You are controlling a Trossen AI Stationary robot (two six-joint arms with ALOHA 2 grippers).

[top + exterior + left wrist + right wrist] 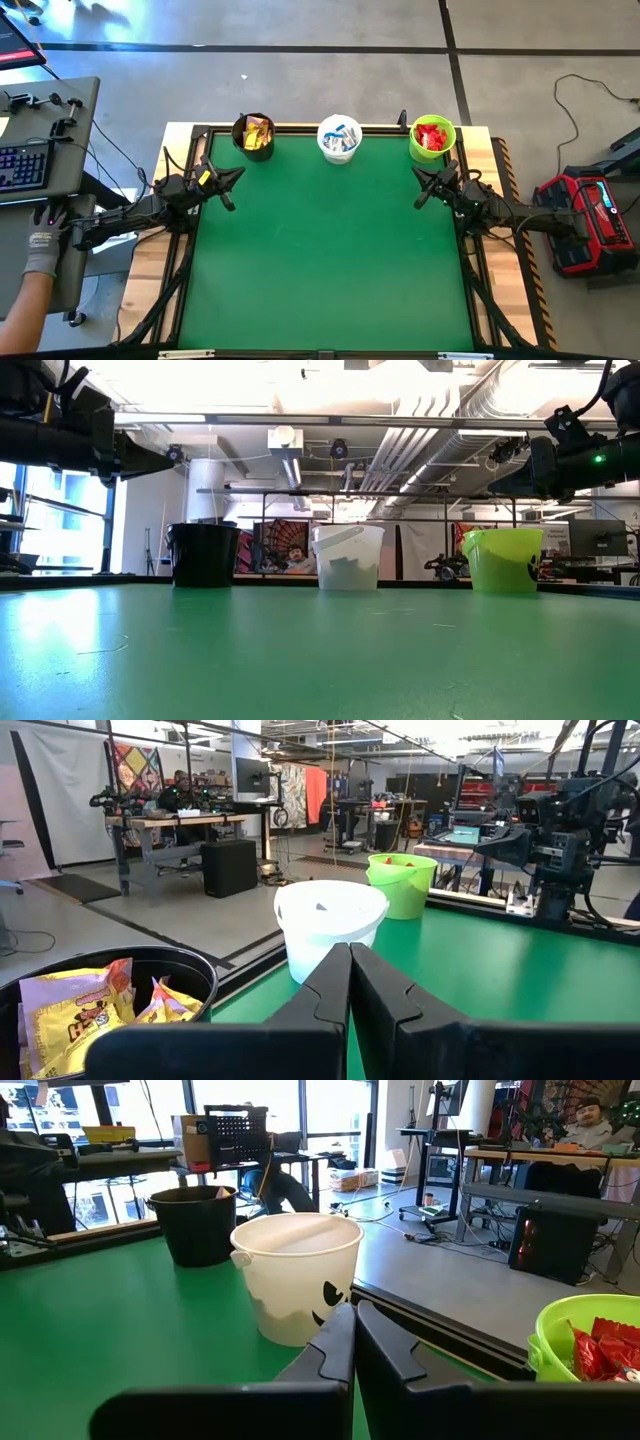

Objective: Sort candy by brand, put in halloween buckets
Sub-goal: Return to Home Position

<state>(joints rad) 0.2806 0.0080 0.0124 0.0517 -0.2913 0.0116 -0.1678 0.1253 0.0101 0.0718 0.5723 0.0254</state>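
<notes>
Three halloween buckets stand on their bases along the far edge of the green table. The black bucket (253, 135) holds yellow candy (70, 1015). In the white bucket (339, 139) lie white-and-blue candy packets (342, 137). Red candy (600, 1350) fills the lime green bucket (432, 138). My left gripper (233, 176) is shut and hangs level over the table's left edge, near the black bucket. My right gripper (424, 180) is shut too, level over the right edge, near the green bucket. Neither holds anything.
The green mat (330, 250) lies bare between the arms. A person's gloved hand (42, 245) rests by a desk with a keyboard (22, 165) left of the table. A red device (590, 220) sits on the floor at the right.
</notes>
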